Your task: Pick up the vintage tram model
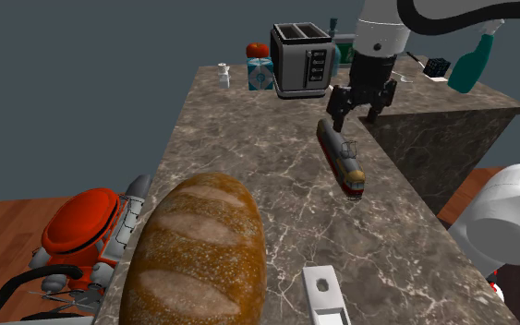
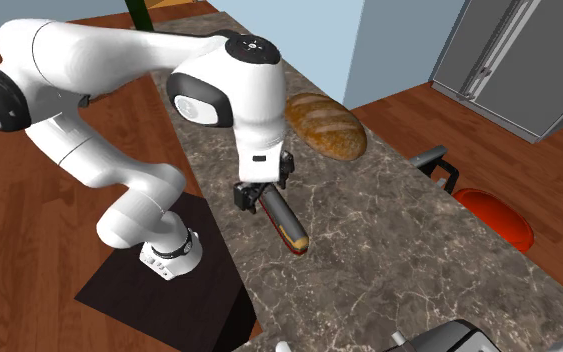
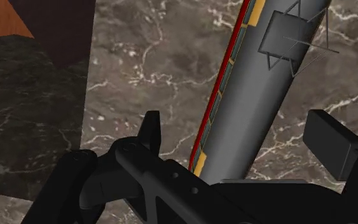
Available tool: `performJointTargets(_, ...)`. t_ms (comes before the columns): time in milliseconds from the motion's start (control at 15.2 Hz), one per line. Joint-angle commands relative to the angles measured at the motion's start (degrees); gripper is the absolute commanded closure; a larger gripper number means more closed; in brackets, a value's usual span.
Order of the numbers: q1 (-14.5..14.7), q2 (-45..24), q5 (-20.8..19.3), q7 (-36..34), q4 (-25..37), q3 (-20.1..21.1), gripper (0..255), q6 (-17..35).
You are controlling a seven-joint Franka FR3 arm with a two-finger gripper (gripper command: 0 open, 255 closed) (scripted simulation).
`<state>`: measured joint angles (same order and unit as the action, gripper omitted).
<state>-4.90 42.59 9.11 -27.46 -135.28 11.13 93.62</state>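
The black two-finger pincer (image 1: 355, 118) stands wide open, holding nothing, its fingers either side of the 11 o'clock end of the long grey-roofed, red-and-yellow-sided tram model (image 1: 342, 159) lying on the brown marble bench (image 1: 248, 138).

We see the white arm (image 2: 99, 60) bend down over the dark marble desk (image 2: 389, 260), its black jaws spread and pointing downward. The tram model (image 2: 287, 228), dark with red and yellow along its side, lies on the desk with one end between the jaws and the rest running out away from them; whether they touch it we cannot tell. A brown bread loaf (image 2: 327, 125) lies near the jaws, on the side away from the arm's base (image 2: 169, 250). Well apart from the jaws, past the desk's edge, sits a red object (image 2: 497, 220).
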Motion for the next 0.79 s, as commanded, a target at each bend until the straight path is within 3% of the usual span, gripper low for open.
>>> performJointTargets(0, -1.52, -1.92, 2.23, -7.37, -0.43, 2.88, 0, 4.09)
performJointTargets(660, -1.25, -1.62, 3.09, -7.25, -6.45, 3.79, 0, 9.88)
performJointTargets(726, -1.25, -1.68, 3.08, -7.28, -6.35, 3.81, 255, 9.84)
